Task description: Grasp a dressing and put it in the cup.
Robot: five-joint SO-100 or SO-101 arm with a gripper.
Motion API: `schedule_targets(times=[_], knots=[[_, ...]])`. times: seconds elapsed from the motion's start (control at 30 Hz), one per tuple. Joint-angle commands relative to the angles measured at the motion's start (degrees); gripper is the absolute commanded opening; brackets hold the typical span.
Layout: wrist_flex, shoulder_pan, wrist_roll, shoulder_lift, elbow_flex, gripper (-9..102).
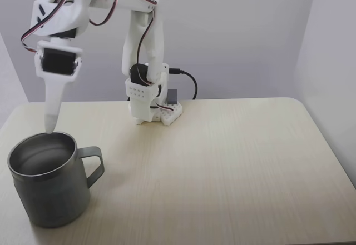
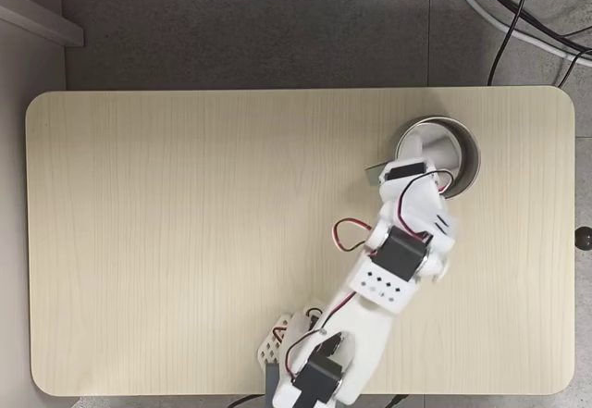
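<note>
Steel cup point(image 1: 50, 186) near table point(image 1: 233, 167) corner | white gripper point(image 1: 50, 127) tip just above cup rim point(image 2: 467, 144) | open or closed: cannot tell

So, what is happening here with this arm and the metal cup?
A white robot arm on a wooden table holds its end effector just above the rim of the steel cup. In both fixed views the end effector hangs over the cup's opening. The dressing cannot be made out, so whether it has dropped in is unclear.
</note>
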Motion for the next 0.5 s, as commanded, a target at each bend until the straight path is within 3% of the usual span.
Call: schedule_targets(times=[0.0,0.47], knots=[[-0.79,-0.62,0.88,-2.20,0.00,20],[-2.11,-1.32,1.93,-0.18,-0.18,20]])
